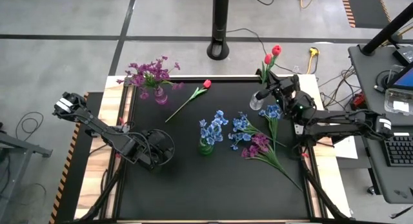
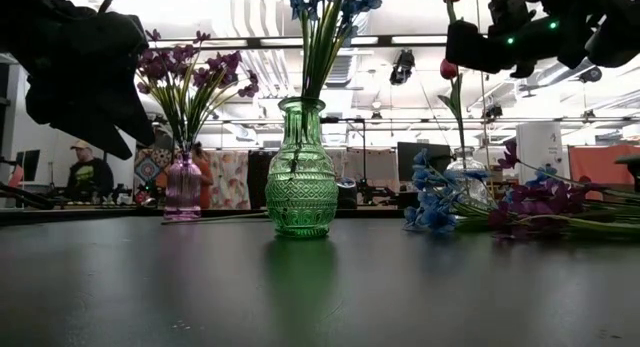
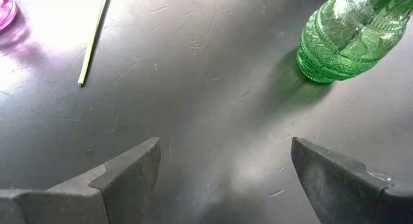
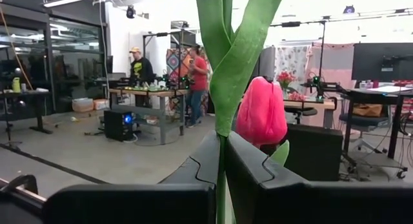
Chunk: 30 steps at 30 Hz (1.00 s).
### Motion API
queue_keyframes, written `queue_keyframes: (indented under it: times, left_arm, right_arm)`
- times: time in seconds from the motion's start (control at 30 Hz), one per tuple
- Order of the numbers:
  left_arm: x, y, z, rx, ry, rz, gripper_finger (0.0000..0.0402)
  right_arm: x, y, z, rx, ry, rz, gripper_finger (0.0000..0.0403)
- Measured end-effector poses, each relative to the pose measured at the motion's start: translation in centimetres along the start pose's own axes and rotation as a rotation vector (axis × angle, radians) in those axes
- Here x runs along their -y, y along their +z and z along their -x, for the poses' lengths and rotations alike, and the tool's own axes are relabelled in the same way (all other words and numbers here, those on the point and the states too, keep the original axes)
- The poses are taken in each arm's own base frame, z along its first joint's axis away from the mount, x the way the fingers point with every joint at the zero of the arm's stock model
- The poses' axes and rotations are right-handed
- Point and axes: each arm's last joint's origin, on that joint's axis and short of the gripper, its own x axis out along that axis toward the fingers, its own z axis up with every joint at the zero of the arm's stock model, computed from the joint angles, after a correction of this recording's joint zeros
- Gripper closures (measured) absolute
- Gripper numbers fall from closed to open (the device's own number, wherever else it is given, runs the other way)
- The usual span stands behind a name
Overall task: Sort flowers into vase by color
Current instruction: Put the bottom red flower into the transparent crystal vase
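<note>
Red tulip [image 4: 261,113] stem is pinched by the closed right gripper [image 4: 222,161], its clear vase [image 1: 256,102] half hidden, while the left gripper [image 3: 222,169] is held open.

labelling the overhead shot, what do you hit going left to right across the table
left claw → purple flowers in pink vase → loose red tulip → blue flowers in green vase → loose blue and purple stems → right claw holding a tulip stem
</note>
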Motion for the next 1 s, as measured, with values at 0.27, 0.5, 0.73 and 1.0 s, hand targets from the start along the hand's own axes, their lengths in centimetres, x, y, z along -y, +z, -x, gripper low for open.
queue_keyframes:
  times: [0.27,0.5,0.73,1.0]
  left_arm:
    - [0.0,0.0,0.0,0.000,0.000,0.000,0.0071]
    - [0.0,0.0,0.0,0.001,0.000,0.000,0.0071]
    - [0.0,0.1,0.0,0.019,0.004,0.001,0.0071]
    - [0.0,0.1,0.0,0.024,0.005,0.000,0.0071]
  right_arm:
    - [-0.1,-0.4,0.0,-0.027,0.006,0.013,0.0390]
    - [-0.3,-0.8,-0.1,-0.044,0.009,0.028,0.0390]
    - [-0.4,-1.1,-0.2,-0.066,0.014,0.047,0.0390]
    - [-0.4,-1.1,-0.2,-0.065,0.014,0.050,0.0390]
